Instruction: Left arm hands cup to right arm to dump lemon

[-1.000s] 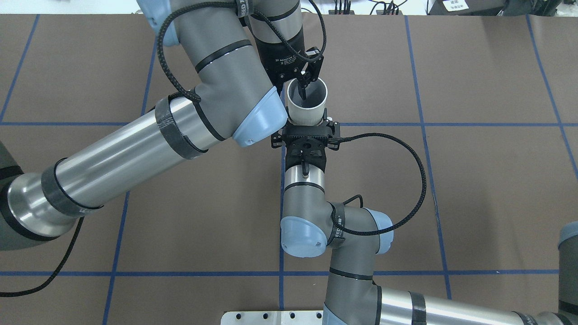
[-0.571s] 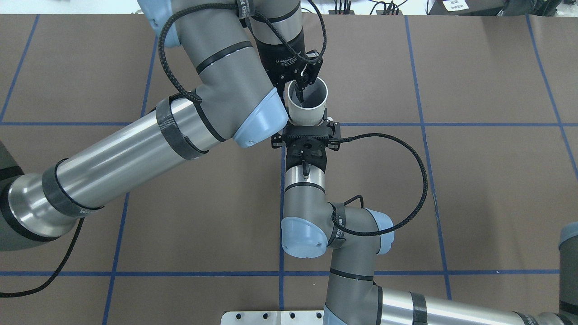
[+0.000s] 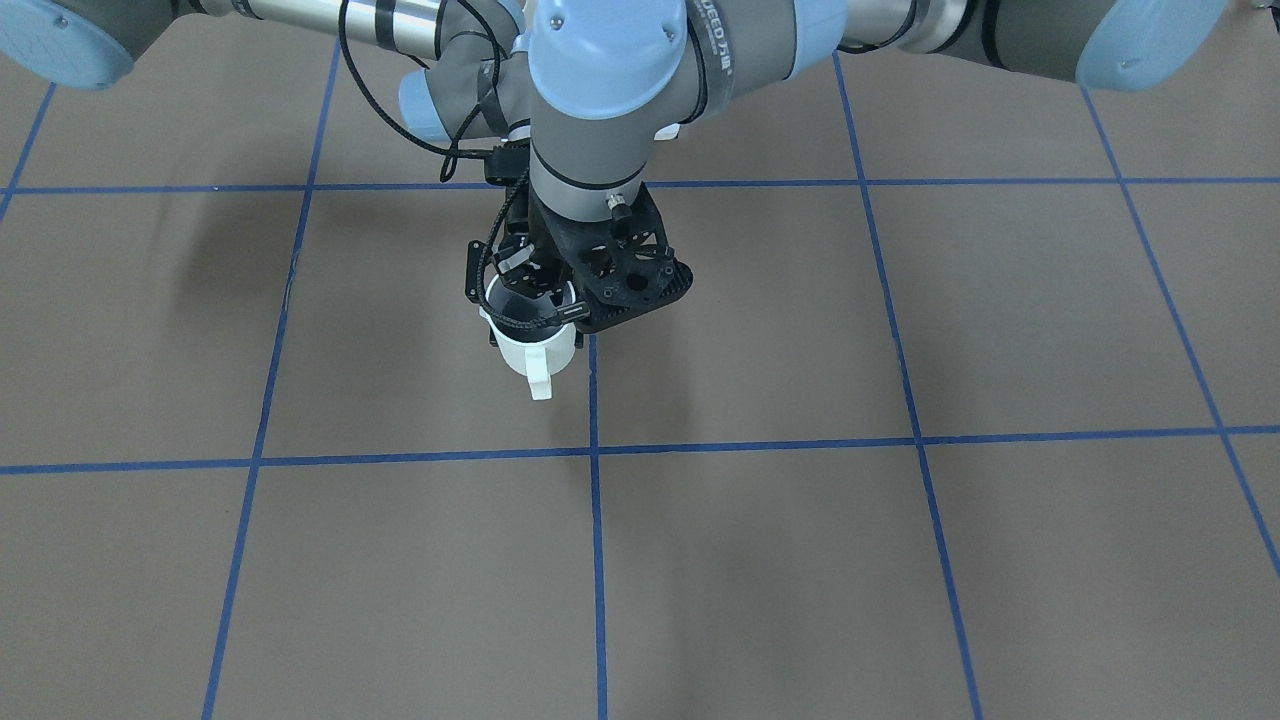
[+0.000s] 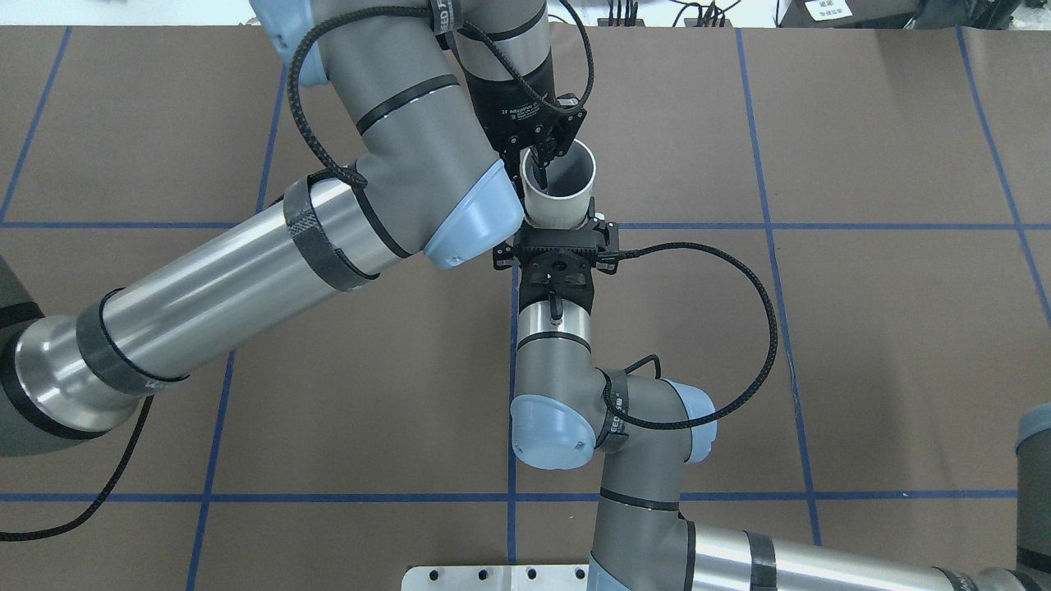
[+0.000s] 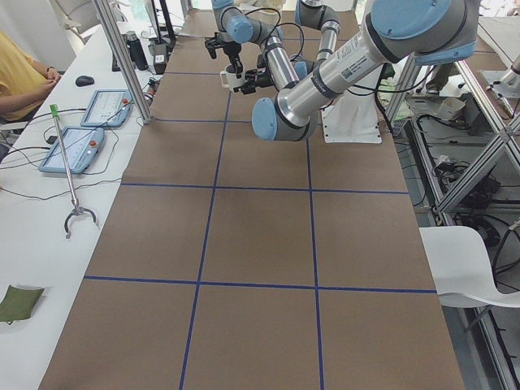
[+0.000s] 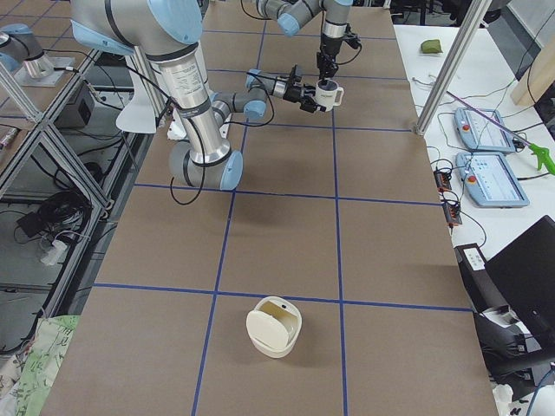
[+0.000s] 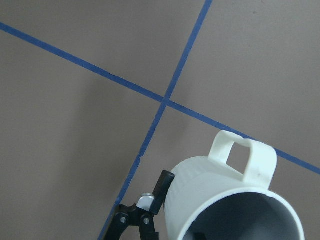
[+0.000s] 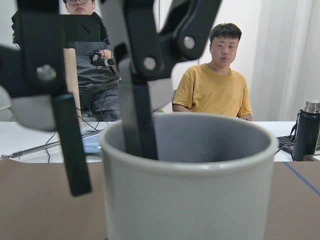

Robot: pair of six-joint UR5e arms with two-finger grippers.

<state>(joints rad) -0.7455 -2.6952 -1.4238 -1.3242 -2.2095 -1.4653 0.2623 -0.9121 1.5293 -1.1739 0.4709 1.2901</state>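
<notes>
From the robot's edge of the brown tabletop (image 4: 862,345), the right arm (image 4: 552,361) reaches forward. The right claw (image 4: 562,228) is clenched, level, on the sides of the one cup (image 4: 562,205). The other arm's wrist view shows one of its fingertips (image 7: 162,182) pressed to the cup's smooth wall. The cup is upright, held over the middle of the tabletop just past a crossing of blue tape lines (image 4: 821,226), with its handle turned toward the far long edge.

Beyond it, the left arm (image 4: 246,271) hangs the left claw (image 4: 548,149) over the rim, closing. One finger (image 8: 139,125) dips inside the cup, and the outer finger (image 8: 72,150) stands apart from the wall.

Near the tabletop's right-hand end sits one cream tub (image 6: 274,327). Past the far edge, a second, white tabletop (image 5: 49,244) carries two control tablets (image 5: 79,150) and one dark bottle (image 8: 306,131). Two people (image 8: 215,95) sit there.
</notes>
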